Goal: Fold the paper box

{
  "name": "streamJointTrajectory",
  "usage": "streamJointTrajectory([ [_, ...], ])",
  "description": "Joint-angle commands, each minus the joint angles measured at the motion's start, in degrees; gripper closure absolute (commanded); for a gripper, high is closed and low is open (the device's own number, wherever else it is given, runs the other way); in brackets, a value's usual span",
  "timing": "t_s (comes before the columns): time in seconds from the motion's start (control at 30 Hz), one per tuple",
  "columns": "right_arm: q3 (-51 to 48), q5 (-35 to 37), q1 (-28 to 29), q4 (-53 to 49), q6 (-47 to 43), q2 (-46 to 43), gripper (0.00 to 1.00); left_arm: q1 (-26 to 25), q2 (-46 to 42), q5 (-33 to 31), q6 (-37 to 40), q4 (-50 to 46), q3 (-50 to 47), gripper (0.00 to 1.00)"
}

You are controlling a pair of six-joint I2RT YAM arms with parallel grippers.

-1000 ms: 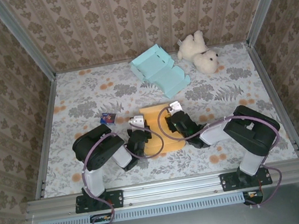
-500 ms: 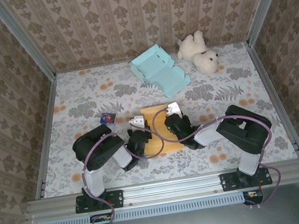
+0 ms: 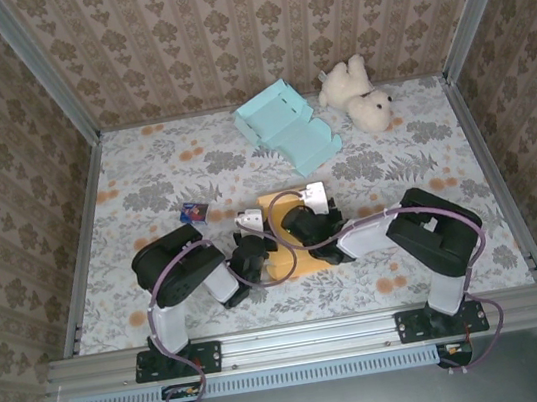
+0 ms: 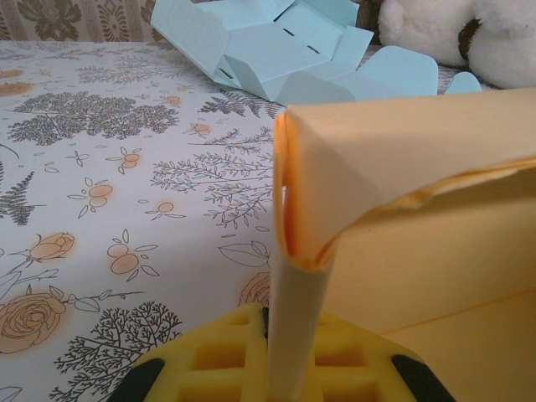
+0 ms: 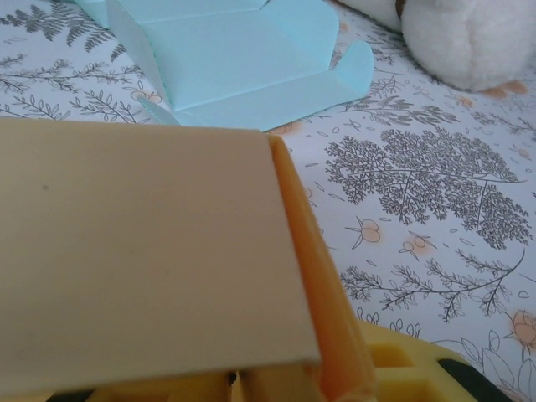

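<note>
The orange paper box (image 3: 276, 203) lies on the flowered table between my two grippers. My left gripper (image 3: 261, 234) is at its left side. In the left wrist view one upright wall of the paper box (image 4: 402, 142) runs down between the yellow fingers (image 4: 209, 360), and the left gripper (image 4: 285, 373) is shut on it. My right gripper (image 3: 303, 218) is at the box's right side. In the right wrist view a pale panel of the paper box (image 5: 142, 251) and its orange side wall reach down into the right gripper (image 5: 234, 389), whose jaws pinch the paper's edge.
A light blue unfolded paper box (image 3: 288, 129) lies at the back of the table, with a white teddy bear (image 3: 359, 93) to its right. A small dark packet (image 3: 194, 212) lies left of the left gripper. Patterned walls and metal rails enclose the table.
My right gripper has turned and narrowed its jaws on the box wall. The box's right side has shifted slightly with it. The left gripper stays put.
</note>
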Motion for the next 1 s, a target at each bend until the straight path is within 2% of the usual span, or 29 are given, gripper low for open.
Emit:
streamJointTrajectory([
  [0.0, 1.45, 8.71, -0.72, -7.77, 3.98, 1.94, 0.70, 0.62, 0.09, -4.08, -0.85, -1.78, -1.36, 1.00],
  [0.1, 2.20, 7.15, -0.10, -7.87, 5.31, 2.66, 0.69, 0.72, 0.13, -4.17, -0.94, -1.78, -1.45, 1.00],
  [0.23, -2.37, -4.27, -0.09, 5.17, 1.46, 1.32, 0.65, 0.74, 0.11, -4.08, -0.86, -1.78, -1.43, 1.00],
  [0.37, -5.23, -12.97, -0.01, 12.13, -1.11, -0.32, 0.60, 0.77, 0.11, -3.91, -0.75, -1.76, -1.36, 1.00],
  [0.57, -8.63, -19.73, 0.86, 17.40, -3.66, -3.37, 0.52, 0.77, 0.20, -3.82, -0.85, -1.78, -1.34, 1.00],
  [0.73, -12.19, -21.38, 1.33, 20.32, -3.88, -7.57, 0.50, 0.70, 0.29, -3.65, -0.85, -1.76, -1.16, 1.00],
  [0.97, -11.93, -16.41, 1.39, 21.36, -8.27, -9.55, 0.53, 0.66, 0.38, -3.03, -0.94, -1.78, -1.27, 1.00],
])
